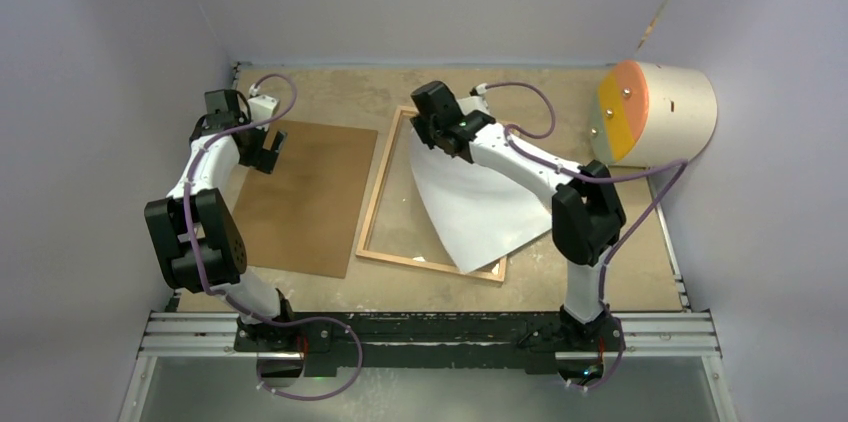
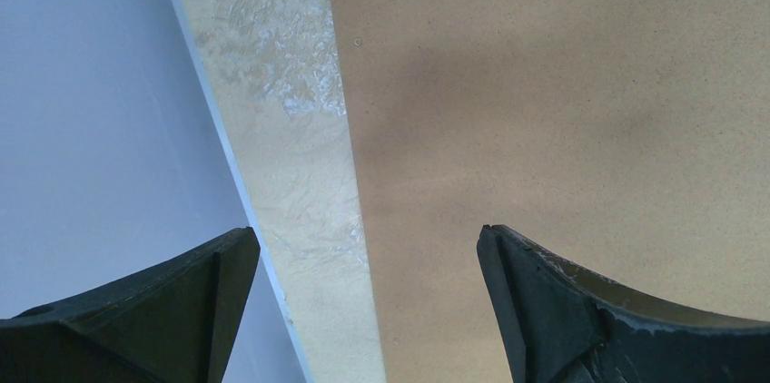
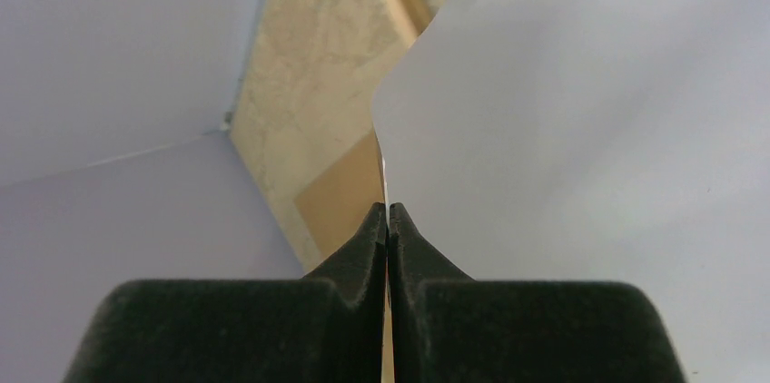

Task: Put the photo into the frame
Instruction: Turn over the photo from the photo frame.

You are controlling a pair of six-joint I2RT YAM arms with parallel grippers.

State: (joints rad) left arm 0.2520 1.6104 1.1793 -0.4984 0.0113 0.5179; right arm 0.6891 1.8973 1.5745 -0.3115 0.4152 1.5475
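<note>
Middle of the worktop (image 1: 560, 287): the large rectangular frame of thin light-orange wooden strips (image 1: 420, 264) lies flat. The large thin photo (image 1: 478, 204), white side up, bows over its right half, near corner down by the frame's near-right corner. Just left, the plain brown backing board (image 1: 300, 202) lies flat. Farther back, the right jaws are pinched tight on the photo's far edge, holding it up. The left jaws hang wide apart over the board's far-left part, gripping nothing. Far-right corner: a pale drum with an orange face (image 1: 655, 112).
</note>
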